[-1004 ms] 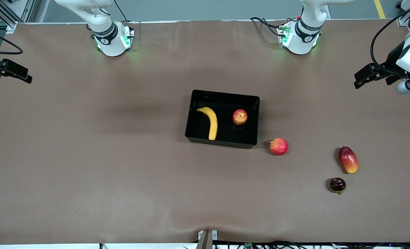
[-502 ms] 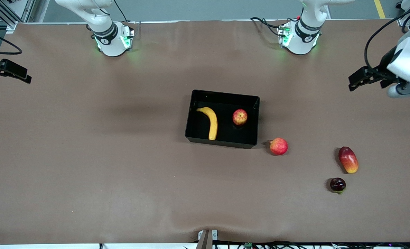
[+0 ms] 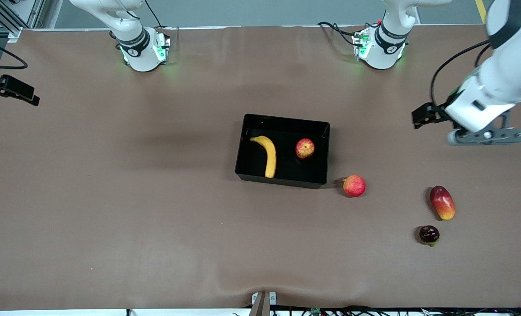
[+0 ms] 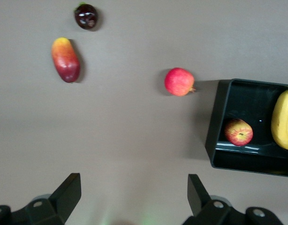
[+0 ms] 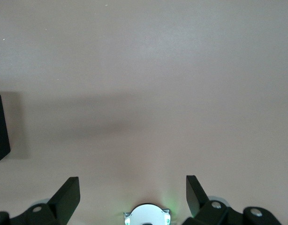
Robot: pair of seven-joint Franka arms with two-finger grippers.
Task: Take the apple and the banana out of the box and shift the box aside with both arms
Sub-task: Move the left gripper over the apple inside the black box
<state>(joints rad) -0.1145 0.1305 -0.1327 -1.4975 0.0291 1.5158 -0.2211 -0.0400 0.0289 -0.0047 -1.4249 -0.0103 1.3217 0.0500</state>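
Note:
The black box (image 3: 282, 119) stands mid-table. The yellow banana (image 3: 267, 154) and the small red-and-yellow apple (image 3: 305, 148) lie inside it, apart from each other. My left gripper (image 3: 484, 137) is open and empty, up over bare table toward the left arm's end, well clear of the box. Its wrist view shows the open fingers (image 4: 133, 187), the box (image 4: 214, 136), the apple (image 4: 238, 132) and part of the banana (image 4: 282, 119). My right gripper (image 5: 133, 187) is open and empty over bare table at the right arm's end, waiting; it is mostly outside the front view.
A redder round fruit with a nub (image 3: 354, 185) lies just off the box's corner, nearer the camera. An oblong red-and-yellow fruit (image 3: 442, 202) and a small dark fruit (image 3: 429, 234) lie toward the left arm's end. The right arm's base (image 5: 145, 215) shows in the right wrist view.
The left arm has swung in over the table, toward the box's side and lower in the front view. The right arm and all the fruits have not moved.

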